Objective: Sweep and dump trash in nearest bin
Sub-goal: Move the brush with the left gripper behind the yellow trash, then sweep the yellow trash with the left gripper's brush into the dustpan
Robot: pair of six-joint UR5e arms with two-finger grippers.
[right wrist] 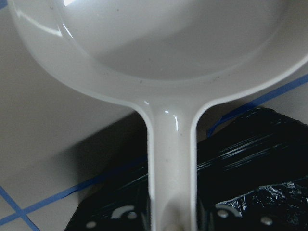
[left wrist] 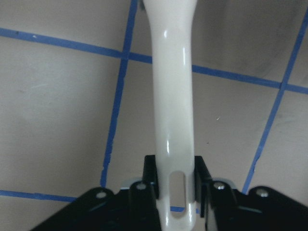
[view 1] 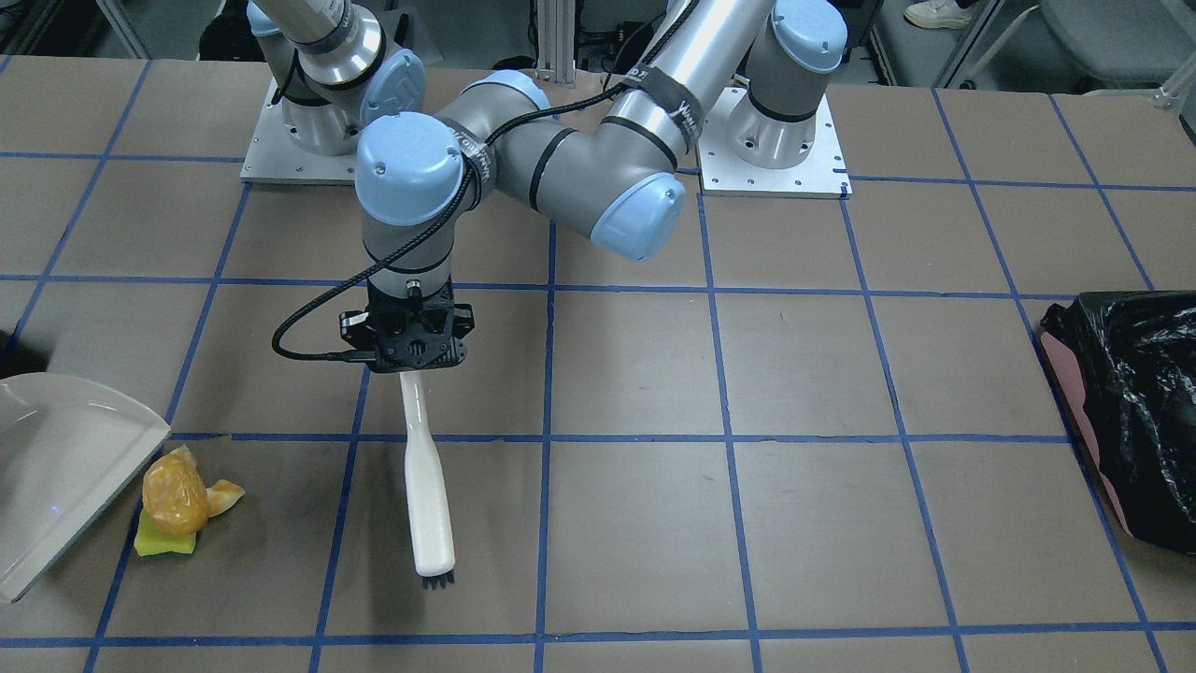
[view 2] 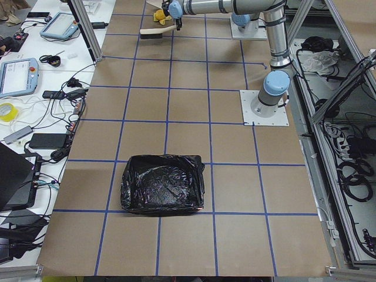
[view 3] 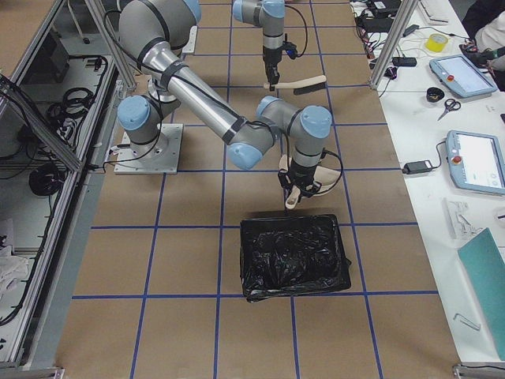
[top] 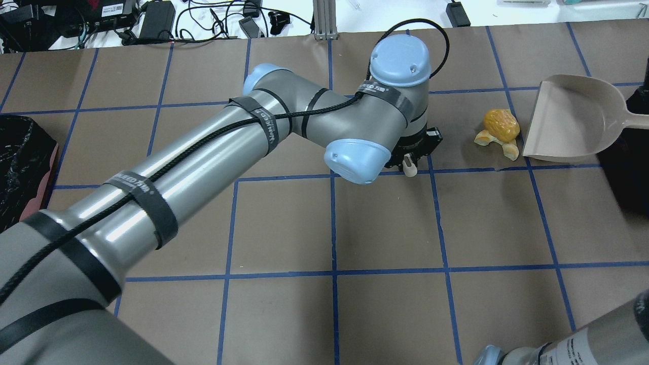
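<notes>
Three bits of trash [view 1: 177,505] lie unswept on the table [view 1: 654,374], right side, just beside the lip of the dustpan [view 1: 65,458], none inside it; sweeping and dumping both seem left to do. The left gripper [view 1: 416,341] reaches across, pointing down, fingers [left wrist: 150,175] clenched on the brush [view 1: 428,505] handle, bristles low, apart from the pile. The right gripper [right wrist: 171,222] grasps the dustpan handle over a black-bagged bin [right wrist: 250,159]
</notes>
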